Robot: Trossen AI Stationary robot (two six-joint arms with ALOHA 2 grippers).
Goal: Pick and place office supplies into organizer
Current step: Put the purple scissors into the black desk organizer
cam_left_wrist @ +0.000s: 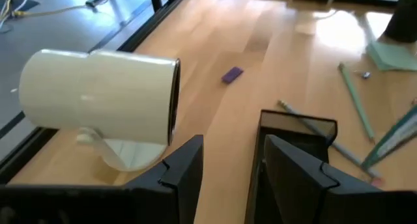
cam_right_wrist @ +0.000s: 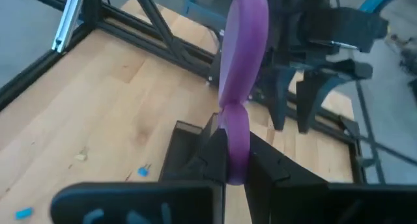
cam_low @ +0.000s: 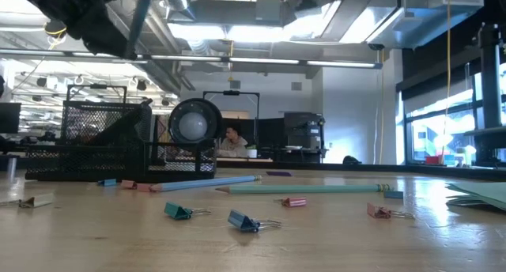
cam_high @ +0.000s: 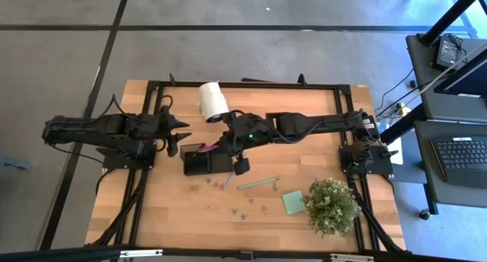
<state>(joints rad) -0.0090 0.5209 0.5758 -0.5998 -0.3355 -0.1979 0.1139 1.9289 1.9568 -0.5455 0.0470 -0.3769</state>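
A: right gripper (cam_right_wrist: 236, 160) – state?
B: fingers clamped on the purple-handled scissors (cam_right_wrist: 241, 81), handle sticking up past the fingers in its wrist view. In the high view the gripper (cam_high: 228, 144) sits right over the organizer (cam_high: 199, 164), purple handle (cam_high: 207, 149) showing at the organizer's upper edge

A: left gripper?
B: left gripper (cam_left_wrist: 228, 168) has its fingers spread with nothing between them, raised on the left side, just beside the organizer's left end (cam_high: 173, 140). Its wrist view looks past the fingers at the organizer's black wall (cam_left_wrist: 296, 123) and the white lamp standing on its base

A: where's the organizer?
B: middle of the table (cam_high: 152, 209), slightly left, just below the white lamp (cam_high: 213, 100). Low view shows it as a black mesh tray (cam_low: 95, 141) at the left

A: loose supplies?
B: pale green pencil (cam_high: 259, 183) lies right of the organizer, apart from it. Light green sticky-note pad (cam_high: 294, 202) farther right, just beside the potted plant (cam_high: 332, 206). Small clips (cam_high: 240, 212) scattered below the organizer, a few more near its lower right corner. Low view has clips (cam_low: 245, 221) in front, teal and pink, and the pencil (cam_low: 308, 189) lying across behind them. Tiny purple piece (cam_left_wrist: 232, 74) sits alone on the wood in the left wrist view

A: anything in the organizer?
B: can't tell, arm covers it
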